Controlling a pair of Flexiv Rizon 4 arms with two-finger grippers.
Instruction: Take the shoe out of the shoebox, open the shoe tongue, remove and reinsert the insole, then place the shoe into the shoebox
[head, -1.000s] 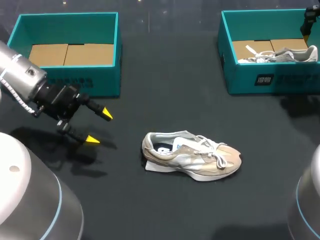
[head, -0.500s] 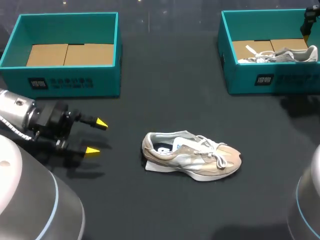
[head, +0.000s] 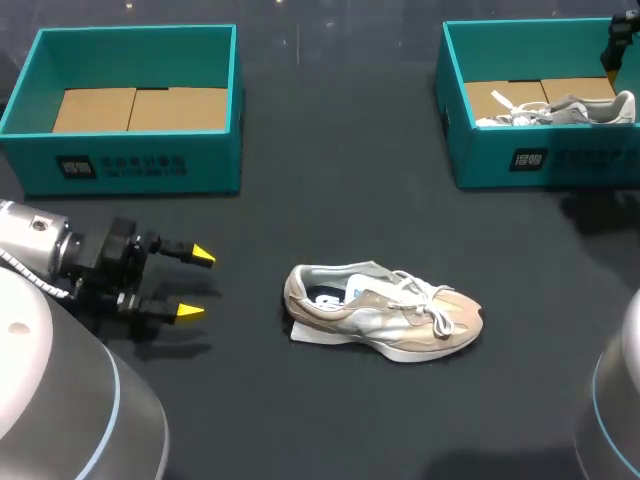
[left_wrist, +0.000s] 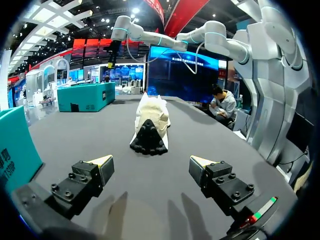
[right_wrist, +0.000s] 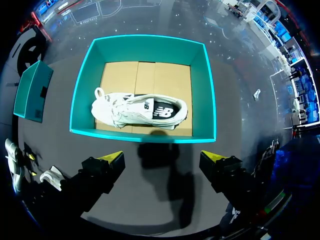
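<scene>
A beige and white shoe stands upright on the dark table, toe to the right. My left gripper hovers open to its left, low over the table, fingers pointing at the heel. In the left wrist view the shoe lies straight ahead of the open gripper, heel facing it, a gap between them. My right gripper is open high above the right teal shoebox, where a second white shoe lies on cardboard. Only a dark bit of this gripper shows in the head view.
A teal shoebox with only a cardboard floor stands at the back left, just beyond my left gripper. The right shoebox with the white shoe stands at the back right. Bare dark table surrounds the beige shoe.
My left arm has pulled back and down toward the near left, and its gripper has levelled out to point at the shoe's heel. The shoe and right arm have not moved.
</scene>
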